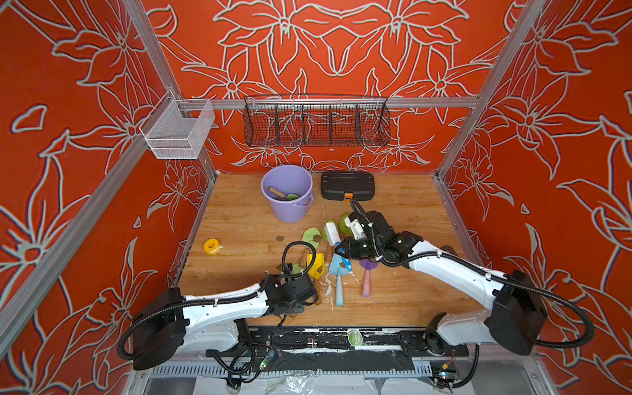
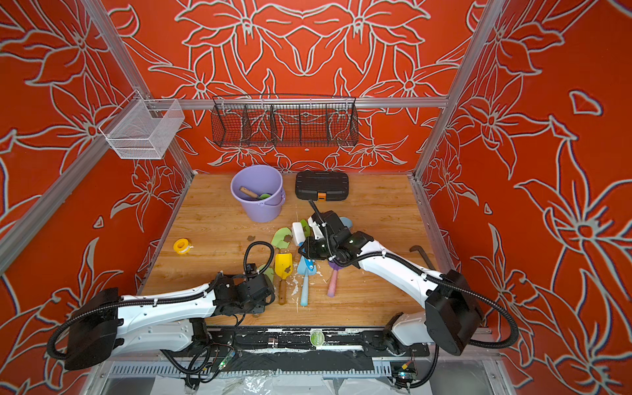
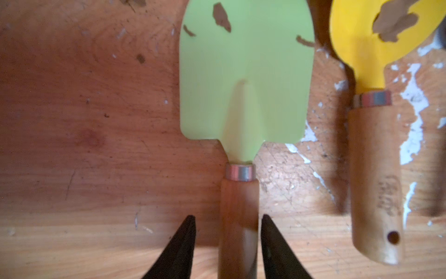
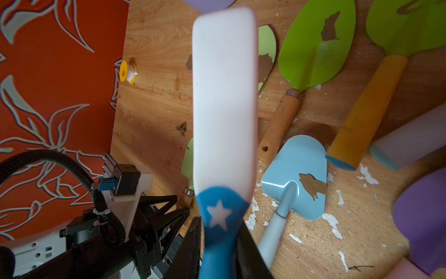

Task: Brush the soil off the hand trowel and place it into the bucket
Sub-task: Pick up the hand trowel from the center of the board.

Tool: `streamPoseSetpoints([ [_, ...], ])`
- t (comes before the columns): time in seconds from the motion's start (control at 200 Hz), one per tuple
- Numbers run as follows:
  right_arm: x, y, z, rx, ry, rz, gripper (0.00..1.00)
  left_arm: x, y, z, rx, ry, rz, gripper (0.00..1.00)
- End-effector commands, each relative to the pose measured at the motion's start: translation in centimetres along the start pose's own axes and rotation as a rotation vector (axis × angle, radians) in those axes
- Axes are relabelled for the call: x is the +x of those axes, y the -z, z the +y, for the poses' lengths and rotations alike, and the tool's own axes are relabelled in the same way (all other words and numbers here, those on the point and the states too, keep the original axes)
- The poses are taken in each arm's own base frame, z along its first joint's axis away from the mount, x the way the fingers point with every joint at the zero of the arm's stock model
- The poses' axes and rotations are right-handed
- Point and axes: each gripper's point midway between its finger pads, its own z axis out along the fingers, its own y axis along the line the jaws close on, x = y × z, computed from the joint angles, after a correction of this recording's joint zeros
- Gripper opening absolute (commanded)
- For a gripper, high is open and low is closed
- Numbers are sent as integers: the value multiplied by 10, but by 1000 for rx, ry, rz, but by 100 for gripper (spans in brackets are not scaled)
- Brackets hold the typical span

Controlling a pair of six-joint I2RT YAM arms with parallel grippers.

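A wooden table [image 1: 410, 290], white-flecked toward its front edge, stands within red floral walls [image 1: 342, 51]. The left gripper [image 3: 227, 217] is spread around the handle of the pale green trowel [image 3: 246, 72]; the right gripper [image 4: 219, 232] pinches the brush [image 4: 224, 96].

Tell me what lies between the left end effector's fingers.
The wooden handle of the pale green trowel, shown in the left wrist view. The left end effector straddles it, with a gap on one side.
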Motion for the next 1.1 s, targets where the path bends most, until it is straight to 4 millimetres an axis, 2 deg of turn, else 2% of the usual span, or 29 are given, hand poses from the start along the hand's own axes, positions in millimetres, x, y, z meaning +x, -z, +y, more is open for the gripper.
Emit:
streamPoseSetpoints([
  [0.0,-4,0,7,-20,4,-20,0,-5,-3,0,-17,11,-33,45],
  [0.215,-6,0,8,-24,6,-21,0,-4,-9,-5,-21,0,-20,43],
  [0.395,-6,0,9,-25,4,-21,0,-5,-10,-1,-31,4,-30,37],
  [0.625,-8,-3,10,-29,4,-19,0,-11,-1,5,-36,13,-69,26],
  [0.756,-11,-5,14,-36,8,-15,0,-16,10,10,-32,-21,-100,25],
  [0.861,-12,-8,16,-46,9,-9,0,-25,26,16,-35,-55,-143,10],
  [0.906,-13,-9,19,-57,9,-5,0,-31,37,20,-37,-66,-170,0],
  [1.096,-22,-3,28,-61,46,-16,0,-60,103,31,-9,-21,-245,0],
])
